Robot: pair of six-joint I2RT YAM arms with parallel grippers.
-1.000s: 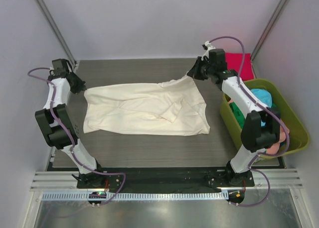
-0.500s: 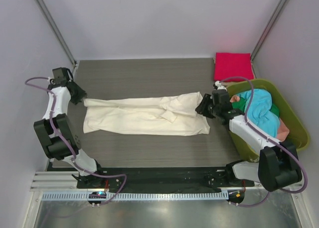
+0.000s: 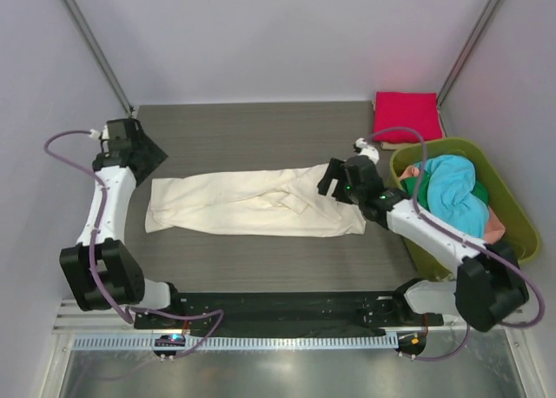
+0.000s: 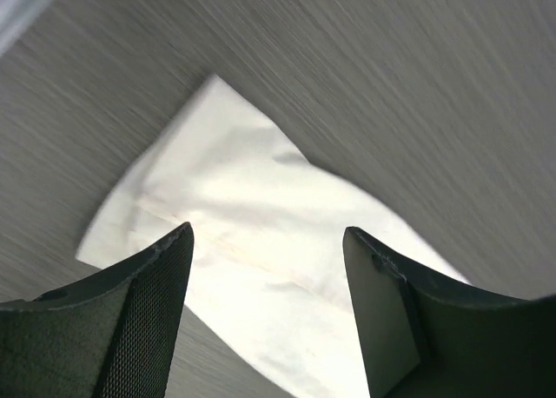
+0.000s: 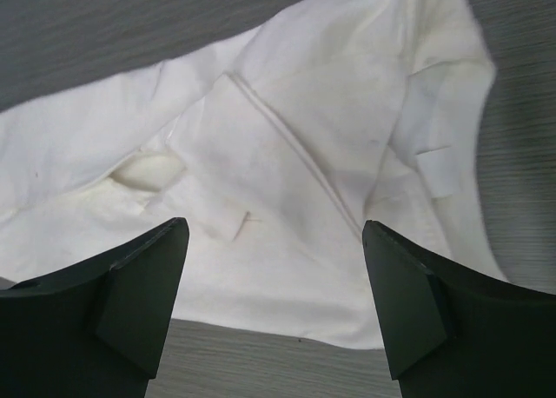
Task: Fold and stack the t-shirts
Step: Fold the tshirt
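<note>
We are holding our left tool [image 4: 265, 233] and right tool [image 5: 274, 228] spread wide, gripping nothing, above opposite ends of the cream-white fabric t-shirt [image 3: 252, 202] lying on the grey worktop [image 3: 261, 133].

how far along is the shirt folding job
Done: the magenta-red shirt lies folded at the far right corner. In hand: the cream-white shirt is folded into a long band, both arms' jaws open at its ends. Left: finish it, stack it, then the turquoise shirt, green shirt and salmon shirt in the basket.
</note>
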